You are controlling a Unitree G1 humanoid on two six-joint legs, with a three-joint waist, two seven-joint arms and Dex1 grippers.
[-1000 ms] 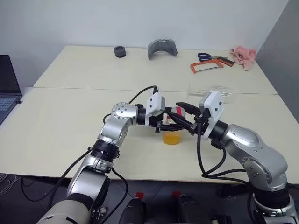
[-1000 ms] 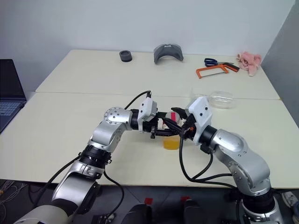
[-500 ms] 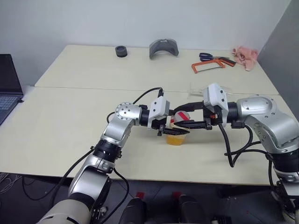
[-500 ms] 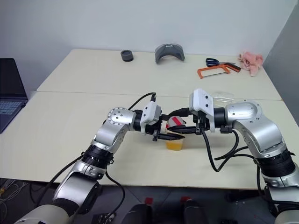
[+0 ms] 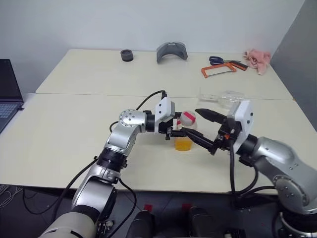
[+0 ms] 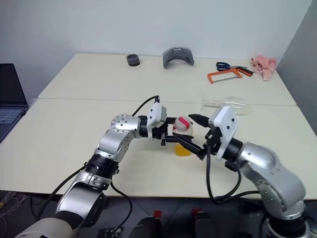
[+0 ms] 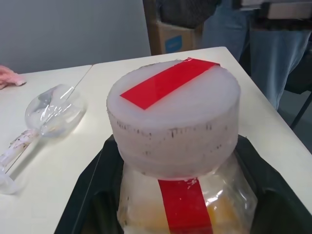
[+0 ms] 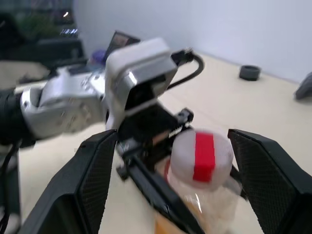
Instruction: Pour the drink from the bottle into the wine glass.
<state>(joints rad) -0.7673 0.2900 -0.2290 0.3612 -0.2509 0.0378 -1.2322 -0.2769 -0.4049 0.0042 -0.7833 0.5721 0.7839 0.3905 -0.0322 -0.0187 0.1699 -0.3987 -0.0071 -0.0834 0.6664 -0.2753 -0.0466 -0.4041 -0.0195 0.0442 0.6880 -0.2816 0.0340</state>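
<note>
In the left eye view, the task is standing at an early stage: the bottle (image 5: 184, 133) is resting upright on the desk (image 5: 74, 124) with the orange drink (image 5: 183, 144) inside and its cap (image 5: 187, 118) in place, while the wine glass (image 5: 224, 97) is lying on its side farther back, apparently empty. Uncapping, righting the glass and pouring all appear to be outstanding. The left gripper (image 5: 174, 132) is reaching level across from the left, jaws closed on the bottle below the cap. The right gripper (image 5: 205, 130) is pointing in from the right, jaws spread wide and holding nothing. In the right eye view, the arrangement is reading the same. In the left wrist view, the whitish cap is showing a red stripe, with dark jaws flanking the bottle's shoulders. In the right wrist view, the two fingers (image 8: 97, 170) are standing well apart on either side of the cap, not touching it.
</note>
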